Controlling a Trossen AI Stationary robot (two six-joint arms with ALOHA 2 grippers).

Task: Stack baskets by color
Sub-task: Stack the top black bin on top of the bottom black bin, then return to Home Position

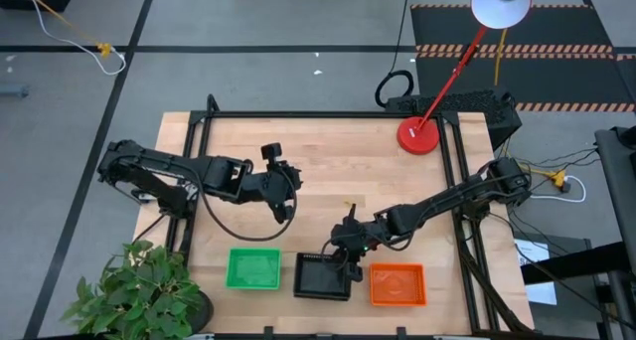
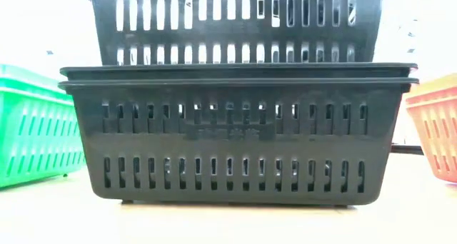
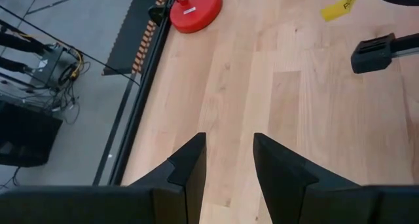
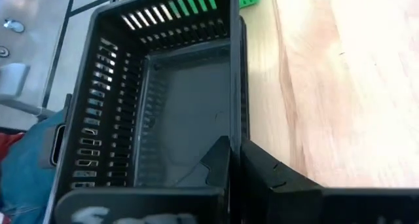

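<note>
A black basket (image 2: 235, 23) hangs level over two nested black baskets (image 2: 235, 144) that stand on their bases at the table's near edge. Its bottom dips behind their rims. My right gripper (image 1: 350, 265) is shut on this upper basket (image 4: 170, 112). A green basket (image 1: 253, 268) stands left of the black stack and an orange basket (image 1: 397, 283) right of it, both on the table. My left gripper (image 1: 283, 206) hovers open over the bare wood left of the table's middle, nothing between its fingers (image 3: 190, 165). My right gripper pinches the upper black basket's far long wall (image 4: 237, 119) near its right end, one finger inside the basket and one outside. The fingers slant down from the table's far right. The basket hangs level, its bottom inside the stack; whether it rests there cannot be told.
A red round lamp base (image 1: 418, 135) stands at the table's far right, its arm reaching up to a white shade. A potted plant (image 1: 139, 290) sits off the near left corner. Bare wood lies across the table's middle and far side.
</note>
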